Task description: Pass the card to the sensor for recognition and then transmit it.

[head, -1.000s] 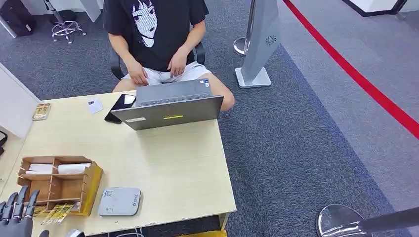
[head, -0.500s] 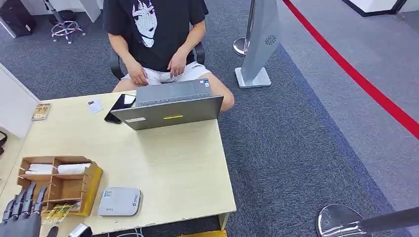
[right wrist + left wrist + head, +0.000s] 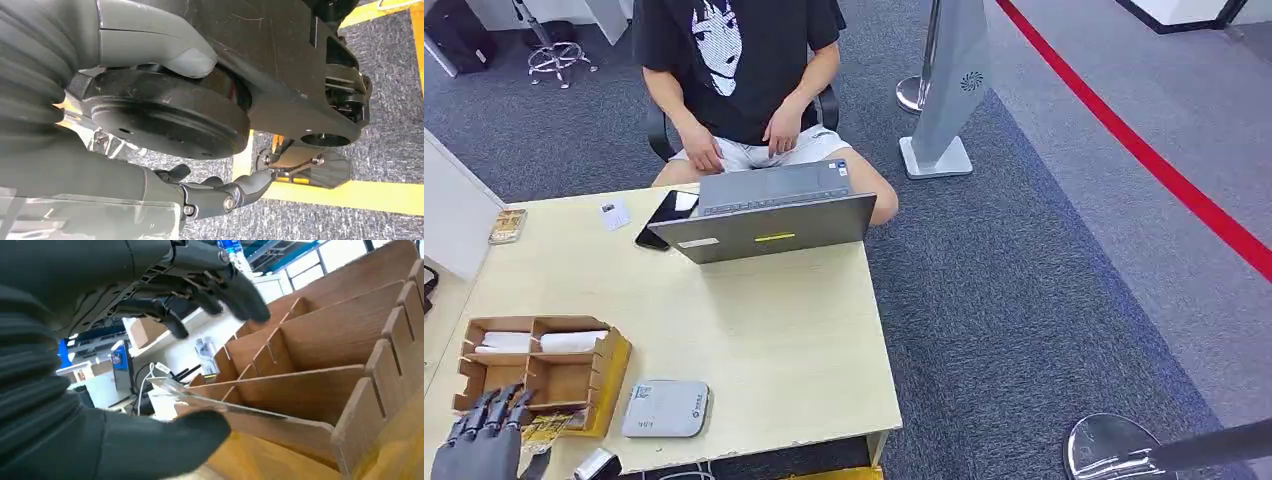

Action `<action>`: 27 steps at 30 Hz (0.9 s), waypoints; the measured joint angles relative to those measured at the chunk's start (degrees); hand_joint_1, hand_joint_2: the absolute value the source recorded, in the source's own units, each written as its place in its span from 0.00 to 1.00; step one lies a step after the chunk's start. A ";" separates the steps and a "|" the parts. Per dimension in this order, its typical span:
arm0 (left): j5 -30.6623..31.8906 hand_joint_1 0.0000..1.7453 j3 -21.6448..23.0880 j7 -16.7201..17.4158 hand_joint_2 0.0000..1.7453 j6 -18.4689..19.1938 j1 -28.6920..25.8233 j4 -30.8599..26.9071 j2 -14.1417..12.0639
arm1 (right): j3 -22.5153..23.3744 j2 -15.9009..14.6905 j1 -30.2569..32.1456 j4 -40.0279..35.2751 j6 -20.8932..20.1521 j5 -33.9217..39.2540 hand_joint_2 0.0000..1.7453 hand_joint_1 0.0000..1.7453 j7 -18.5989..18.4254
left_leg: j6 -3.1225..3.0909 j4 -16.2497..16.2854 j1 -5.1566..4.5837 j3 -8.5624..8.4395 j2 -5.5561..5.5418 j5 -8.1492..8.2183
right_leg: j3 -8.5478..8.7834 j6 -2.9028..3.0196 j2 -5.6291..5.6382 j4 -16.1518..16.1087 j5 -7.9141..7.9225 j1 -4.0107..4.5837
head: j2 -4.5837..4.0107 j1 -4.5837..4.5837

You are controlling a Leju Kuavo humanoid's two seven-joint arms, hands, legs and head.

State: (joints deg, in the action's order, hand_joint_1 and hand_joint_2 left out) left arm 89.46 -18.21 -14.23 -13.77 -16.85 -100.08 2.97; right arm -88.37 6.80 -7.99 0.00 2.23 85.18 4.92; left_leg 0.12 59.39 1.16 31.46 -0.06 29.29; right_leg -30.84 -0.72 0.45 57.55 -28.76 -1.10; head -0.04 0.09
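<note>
The pale wooden desk (image 3: 754, 330) fills my view, with a person (image 3: 744, 75) in a black printed T-shirt seated at its far edge behind an open grey laptop (image 3: 769, 215), well placed, I judge, to take whatever I hand over. At my near-left corner stands a brown wooden slotted organiser (image 3: 544, 370), its narrow compartments built to keep cards on edge; two white rolls lie across its far slots. Just beside it rests the flat grey rounded card sensor (image 3: 666, 408), within short reach of the rack so that a drawn card can go straight over it. My left hand (image 3: 486, 445) hovers at the organiser's near-left corner, fingers (image 3: 235, 287) spread apart above the dividers and thumb (image 3: 165, 440) below, holding nothing. Between them a thin pale card (image 3: 200, 401) juts out over a slot wall; I judge this the one to pull. My right hand (image 3: 220, 195) hangs beside my body above the carpet, fingers loosely curled; whether it holds anything I cannot tell.
</note>
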 joint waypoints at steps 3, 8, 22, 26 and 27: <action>0.00 1.00 0.00 -0.04 1.00 0.04 -0.01 -0.02 0.00 | 0.00 0.00 -0.01 0.00 -0.11 0.07 1.00 0.00 -0.07 | 0.00 0.00 0.00 0.00 0.00 0.00 | 0.00 0.00 0.00 0.00 0.00 0.00 | 0.00 0.00; 0.00 1.00 0.00 -0.33 1.00 0.02 -0.10 -0.37 0.00 | 0.00 0.00 -0.02 0.04 -0.55 0.09 1.00 0.00 -0.11 | 0.00 0.00 0.00 0.01 0.00 0.00 | 0.00 0.00 0.00 0.00 0.00 0.00 | 0.00 0.00; -0.92 1.00 0.00 0.67 1.00 -0.17 1.23 -5.83 -0.39 | 0.00 0.00 -0.02 0.17 -0.52 -0.17 1.00 0.00 -0.13 | 0.03 0.00 0.00 0.00 -0.01 -0.02 | -0.01 0.00 -0.02 0.00 0.00 0.00 | 0.00 0.00; -1.29 1.00 0.00 3.30 1.00 0.85 4.11 -8.44 -1.71 | 0.00 0.00 -0.04 0.17 -0.61 -1.29 1.00 0.00 -0.22 | 0.07 0.00 0.01 -0.01 -0.02 -0.05 | -0.01 0.04 -0.02 0.00 0.04 0.01 | 0.00 0.00; -1.27 1.00 0.02 4.11 1.00 1.27 5.24 -8.99 -2.19 | 0.00 0.00 -0.04 0.17 -0.68 -1.51 1.00 0.00 -0.24 | 0.10 0.00 0.01 -0.01 -0.02 -0.08 | -0.03 0.06 -0.03 0.00 0.06 0.01 | 0.00 0.00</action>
State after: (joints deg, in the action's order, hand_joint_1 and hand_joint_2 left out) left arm 88.19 -18.18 -10.12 -12.50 -11.61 -109.07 0.79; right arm -88.37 6.80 -8.03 0.17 1.55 83.67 4.68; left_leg 0.22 59.40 1.17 31.44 -0.08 29.21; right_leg -30.87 -0.66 0.42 57.55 -28.70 -1.09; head -0.04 0.09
